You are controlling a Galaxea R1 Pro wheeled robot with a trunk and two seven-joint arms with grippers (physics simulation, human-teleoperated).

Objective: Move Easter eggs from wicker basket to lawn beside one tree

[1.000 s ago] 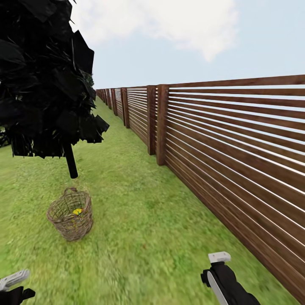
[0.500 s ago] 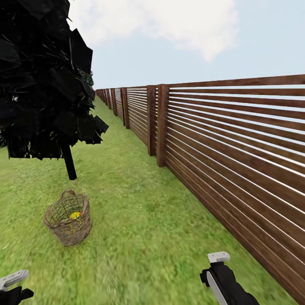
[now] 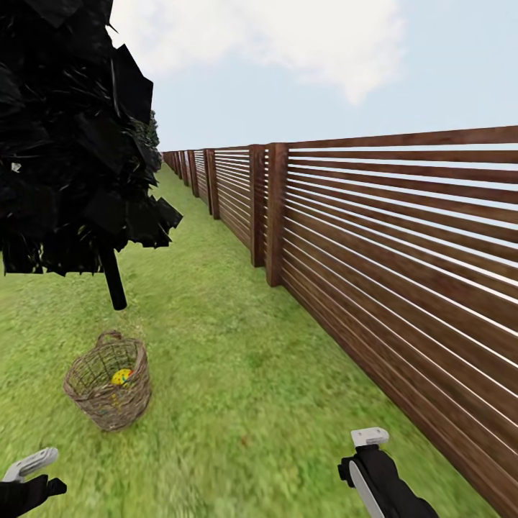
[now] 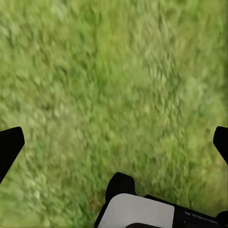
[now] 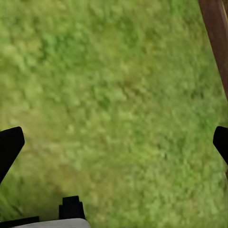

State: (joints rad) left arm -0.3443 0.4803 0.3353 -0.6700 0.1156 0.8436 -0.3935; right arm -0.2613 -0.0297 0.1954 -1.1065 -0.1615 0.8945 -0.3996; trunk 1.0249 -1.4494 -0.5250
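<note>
One wicker basket (image 3: pixel 108 381) stands on the lawn (image 3: pixel 237 388), with one yellow egg (image 3: pixel 121 376) visible inside. One dark tree (image 3: pixel 72 144), one slatted fence (image 3: pixel 403 259), and two grippers: left gripper (image 3: pixel 29 466), right gripper (image 3: pixel 368 439).

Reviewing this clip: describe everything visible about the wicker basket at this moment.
The wicker basket is brown, open-weave and bucket-shaped, narrowing toward its base, with a small loop handle at the far rim. It stands upright on the lawn, in front of a dark, near-black tree and well to the left of the slatted wooden fence. Through the weave one yellow Easter egg shows inside; how many others it holds cannot be told. Nothing else touches it; both arms are low in the view, short of it.
</note>
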